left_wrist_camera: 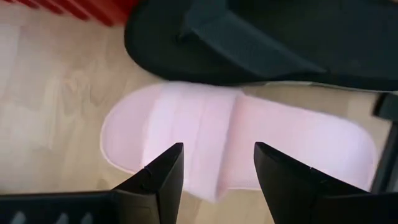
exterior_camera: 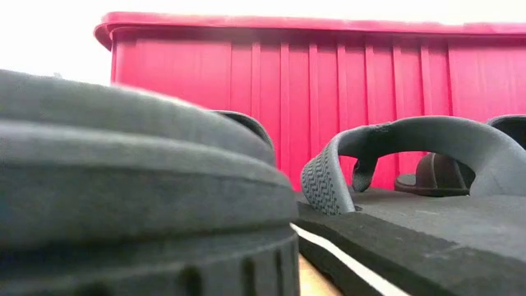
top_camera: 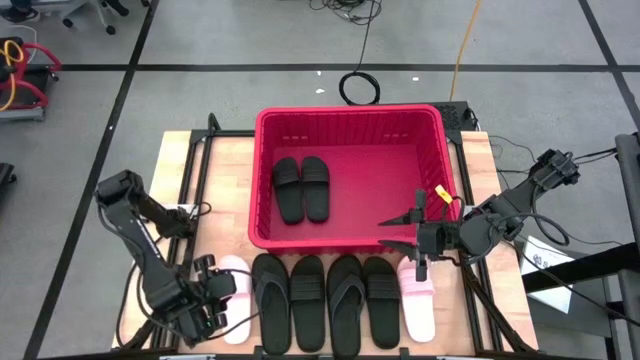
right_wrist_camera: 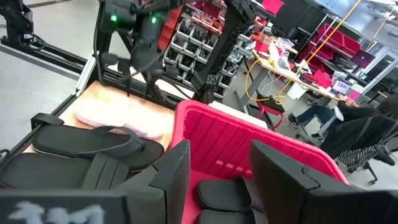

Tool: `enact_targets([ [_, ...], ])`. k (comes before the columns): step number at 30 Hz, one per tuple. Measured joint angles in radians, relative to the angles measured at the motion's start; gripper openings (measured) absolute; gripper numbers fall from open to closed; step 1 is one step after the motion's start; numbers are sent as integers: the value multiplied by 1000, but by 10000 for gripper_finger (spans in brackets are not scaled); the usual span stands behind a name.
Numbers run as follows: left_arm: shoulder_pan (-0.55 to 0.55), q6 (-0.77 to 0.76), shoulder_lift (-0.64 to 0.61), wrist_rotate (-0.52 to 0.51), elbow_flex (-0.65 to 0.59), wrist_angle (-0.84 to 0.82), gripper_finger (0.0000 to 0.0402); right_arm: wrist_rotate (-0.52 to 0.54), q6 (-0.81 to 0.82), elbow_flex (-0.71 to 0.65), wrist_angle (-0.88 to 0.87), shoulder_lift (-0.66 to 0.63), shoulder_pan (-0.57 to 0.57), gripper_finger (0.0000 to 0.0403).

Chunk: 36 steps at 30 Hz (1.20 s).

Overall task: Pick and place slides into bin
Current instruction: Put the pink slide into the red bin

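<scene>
Left end effector (top_camera: 213, 300) hangs with fingers spread and empty right over the pale pink foam slide (top_camera: 236, 298) at the left end of the row along the surface's near edge, the slide's long axis running from that edge toward the red slotted plastic bin (top_camera: 262, 180). Right end effector (top_camera: 412, 241), released too, hovers at the bin's near-right corner, so the left arm is plainly the nearer.

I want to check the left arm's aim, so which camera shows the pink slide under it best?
The left wrist view: the pink slide fills it, below the open left hand. The high view shows it partly hidden by that hand; the right wrist view shows it far off; the low view misses it.
</scene>
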Motion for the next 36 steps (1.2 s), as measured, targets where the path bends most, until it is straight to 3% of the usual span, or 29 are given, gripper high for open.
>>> enact_targets([
  [8,-37,-49,0,51,-126,67,191,3,20,0,-1,0,-1,155],
  [16,-52,-13,-1,73,-214,243,191,4,21,0,-4,0,-1,151],
  [36,-50,-28,-1,39,-217,104,191,4,54,0,-4,0,-1,145],
])
